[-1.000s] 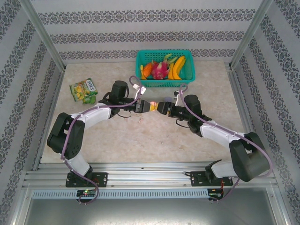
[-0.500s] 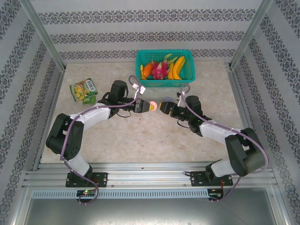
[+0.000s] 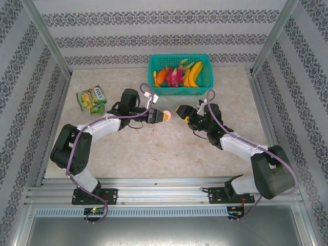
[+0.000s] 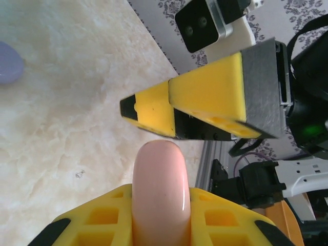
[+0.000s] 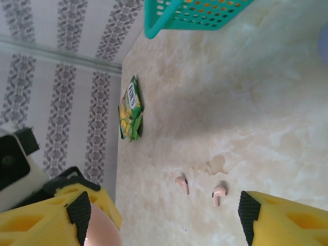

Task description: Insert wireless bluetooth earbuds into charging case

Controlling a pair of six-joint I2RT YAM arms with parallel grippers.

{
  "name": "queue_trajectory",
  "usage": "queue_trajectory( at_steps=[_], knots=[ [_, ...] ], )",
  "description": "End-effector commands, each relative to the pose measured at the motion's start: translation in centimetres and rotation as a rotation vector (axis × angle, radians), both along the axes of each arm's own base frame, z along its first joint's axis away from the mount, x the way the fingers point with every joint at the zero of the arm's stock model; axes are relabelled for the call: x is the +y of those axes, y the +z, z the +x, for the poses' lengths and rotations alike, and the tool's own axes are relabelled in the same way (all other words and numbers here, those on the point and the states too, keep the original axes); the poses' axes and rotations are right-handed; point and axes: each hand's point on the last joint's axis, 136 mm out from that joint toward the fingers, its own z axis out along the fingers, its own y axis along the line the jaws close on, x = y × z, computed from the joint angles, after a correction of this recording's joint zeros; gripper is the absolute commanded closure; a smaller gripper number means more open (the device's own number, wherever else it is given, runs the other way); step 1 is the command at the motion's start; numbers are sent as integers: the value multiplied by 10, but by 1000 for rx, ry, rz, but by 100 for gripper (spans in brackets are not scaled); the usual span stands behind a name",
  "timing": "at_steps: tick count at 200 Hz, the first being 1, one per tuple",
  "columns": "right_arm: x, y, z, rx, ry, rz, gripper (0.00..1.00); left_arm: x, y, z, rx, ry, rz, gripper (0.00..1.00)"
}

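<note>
Nearest the arm bases, the pink earbuds (image 5: 219, 195) lie loose on the marble-patterned bench (image 3: 128, 154), the two close together and apparently on their sides, with neither pincer touching them. They look tiny, light, hard and glossy, so they would likely skid or flip under a careless pinch. The sounder hold is probably across the bulbous head, leaving the stem free to lead into its socket. Just beyond them the left pincer (image 3: 163, 117) is clamped on the round pink case (image 4: 159, 169), holding it edge-on above the bench. The case's smooth shell looks slippery, and whether its lid is open cannot be told. Facing it across a small gap, the right pincer (image 3: 181, 111) has its fingers spread wide and carries nothing. A lilac round thing (image 4: 7, 64) rests on the bench at the edge of the left wrist view, too cropped to name surely. Farther left lies a green and yellow snack bag (image 5: 130, 110) whose white lettering reads something like "FOX'S", though it is not sharp enough to be sure. No writing shows on the case or buds. By the far wall stands a teal basket (image 5: 195, 13) of fruit.
</note>
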Motion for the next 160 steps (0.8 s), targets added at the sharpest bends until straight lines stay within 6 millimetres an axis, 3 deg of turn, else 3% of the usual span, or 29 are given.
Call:
queue_trajectory(
  at_steps=[1,41,69,160],
  knots=[
    [13,4,10,122,-102,106,21,3,5,10,-62,51,-3,92],
    [52,10,15,167,-92,148,20,5,3,13,-79,73,11,92],
    [69,7,20,193,-79,173,21,5,1,12,-76,75,14,92],
    [80,8,20,207,-86,207,44,12,-1,14,-110,123,43,92]
  ],
)
